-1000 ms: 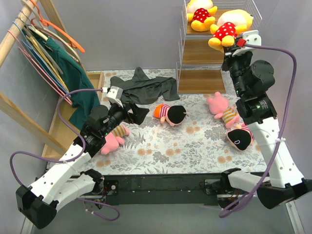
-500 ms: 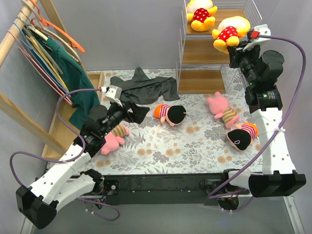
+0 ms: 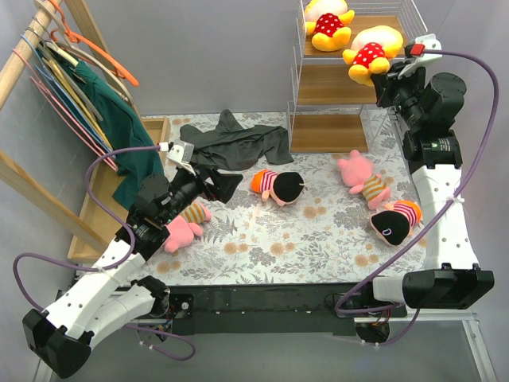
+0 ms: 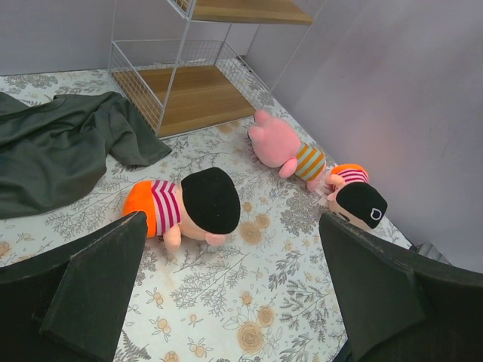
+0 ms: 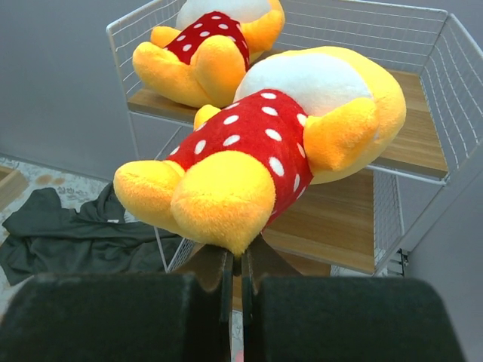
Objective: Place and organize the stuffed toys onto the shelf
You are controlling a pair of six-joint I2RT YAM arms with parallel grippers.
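The shelf (image 3: pixel 326 83) stands at the back right. One yellow doll (image 3: pixel 328 22) lies on its top board. My right gripper (image 3: pixel 384 76) is shut on a foot of the second yellow doll (image 5: pixel 279 143), whose body rests at the front of the top tier (image 5: pixel 423 143). On the table lie a black-haired doll (image 3: pixel 278 185), a pink doll (image 3: pixel 362 177), another black-haired doll (image 3: pixel 394 221) and a pink doll (image 3: pixel 184 227) partly under my left arm. My left gripper (image 3: pixel 231 187) is open and empty, above the table left of the middle black-haired doll (image 4: pixel 204 200).
A dark grey garment (image 3: pixel 238 143) lies at the back of the table beside the shelf's foot. A slanted wooden clothes rail (image 3: pixel 32 48) with hangers and a green garment stands on the left, with a wooden base board (image 3: pixel 95 215) under it.
My right gripper has carried the yellow doll a little lower, so it now rests on the shelf's top tier. The left arm has hardly moved.
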